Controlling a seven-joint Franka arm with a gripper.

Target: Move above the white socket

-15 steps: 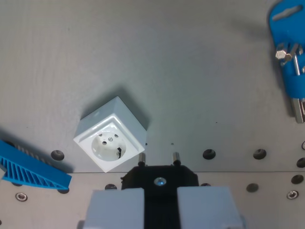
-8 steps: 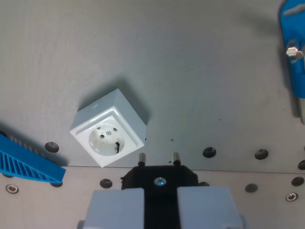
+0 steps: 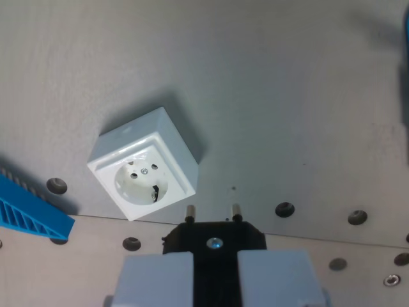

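Note:
The white socket (image 3: 143, 165) is a square box with a round recessed face, turned at an angle on the grey table. It lies left of centre in the wrist view. My gripper (image 3: 214, 272) is at the bottom centre, its two pale fingers (image 3: 156, 278) shut on a black plug (image 3: 214, 238) whose two metal pins point up the image. The pins sit just right of and below the socket's lower corner, not over its face.
A blue ribbed plastic part (image 3: 25, 208) lies at the wrist view's left edge. A row of holes (image 3: 284, 209) runs along the seam of the grey plate (image 3: 287, 96). A sliver of a blue object (image 3: 406, 25) shows at the top right edge.
The camera has moved: the socket now sits higher and slightly further left and looks larger. The blue tool holder at the right has slid almost out of view. The plug stays gripped.

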